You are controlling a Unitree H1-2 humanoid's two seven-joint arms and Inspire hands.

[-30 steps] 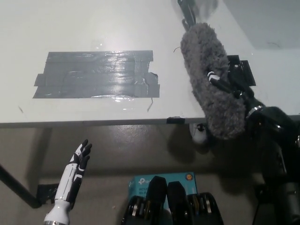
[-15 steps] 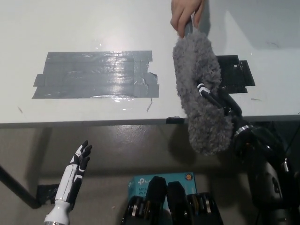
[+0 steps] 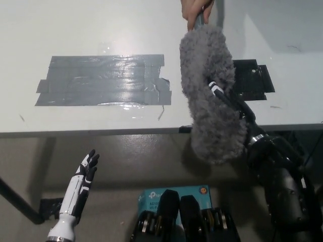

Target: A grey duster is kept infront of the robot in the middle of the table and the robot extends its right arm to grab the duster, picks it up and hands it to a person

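The fluffy grey duster (image 3: pixel 211 93) hangs above the table's front edge, right of centre. My black right hand (image 3: pixel 229 103) is shut on its fluffy body from the right side. A person's hand (image 3: pixel 196 10) at the top edge grips the duster's handle end. My white left hand (image 3: pixel 85 174) rests open below the table edge at the lower left.
A large patch of grey tape (image 3: pixel 103 80) lies on the white table (image 3: pixel 101 30). A black tape patch (image 3: pixel 252 79) sits behind the duster to the right. A blue box (image 3: pixel 151 196) stands on the floor beneath.
The duster and my right hand have shifted left and slightly forward. A person's hand came in from the top and took hold of the handle end.
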